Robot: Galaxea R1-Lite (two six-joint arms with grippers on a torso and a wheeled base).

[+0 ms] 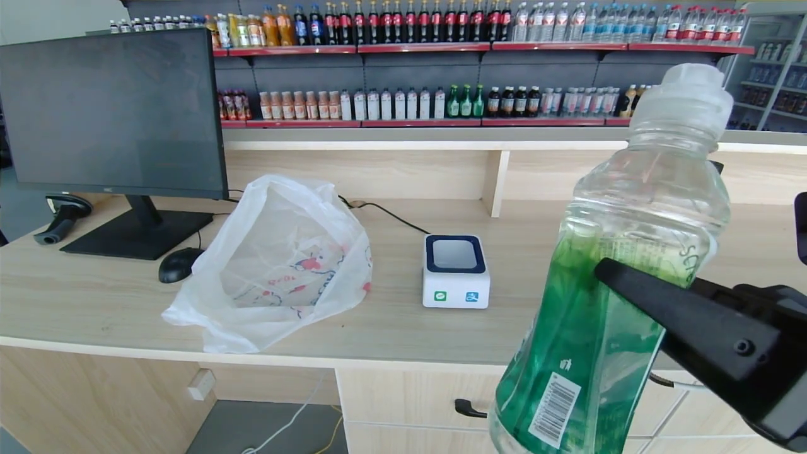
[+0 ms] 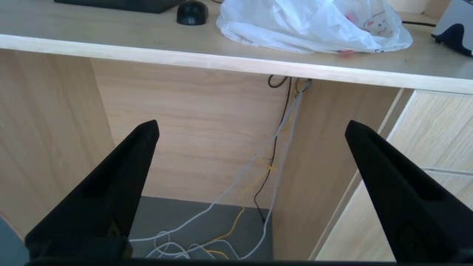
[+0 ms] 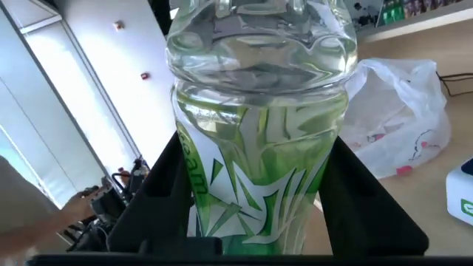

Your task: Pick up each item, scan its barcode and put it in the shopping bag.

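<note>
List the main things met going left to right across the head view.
monitor → shopping bag → barcode scanner → bottle

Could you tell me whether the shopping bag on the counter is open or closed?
Open. The shopping bag lies on the counter with its mouth spread wide, its inner wall visible in the head view.

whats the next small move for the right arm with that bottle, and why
Probably lower the bottle toward the scanner, turning it so the barcode faces its window. The right pincer is shut on the bottle, held high and to the right of the scanner, and the barcode faces the head camera, not the window.
</note>
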